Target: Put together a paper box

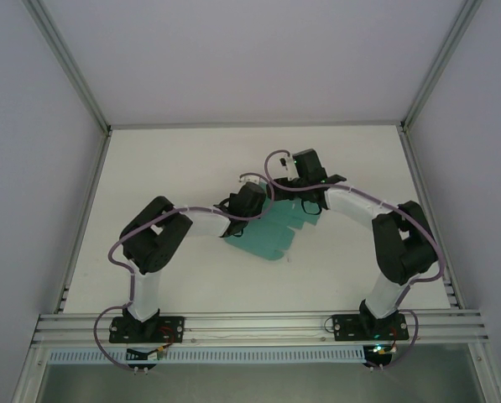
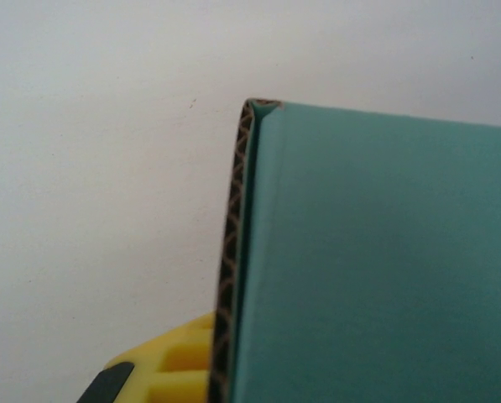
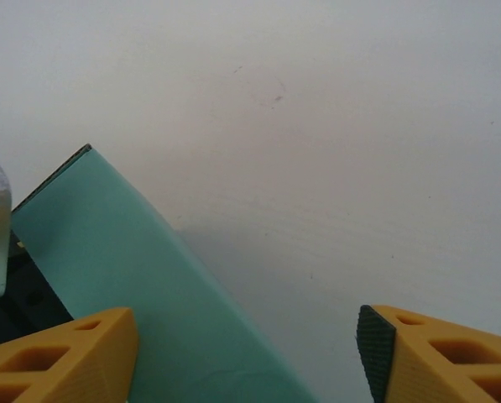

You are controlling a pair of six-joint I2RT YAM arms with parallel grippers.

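paper box (image 1: 265,239) | far edge hidden under arms (image 1: 355,203) | shape unclear

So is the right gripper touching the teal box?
Cannot tell. Right wrist view: the paper box overlaps one finger of the open right gripper, but neither contact nor gap shows.

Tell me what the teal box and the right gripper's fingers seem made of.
Paper box: apparently corrugated cardboard. Its cut edge shows brown zigzag fluting, and the faces are matte teal. Right gripper's fingers: probably moulded yellow plastic with triangular hollows, and a dark, finely textured pad, possibly rubber.
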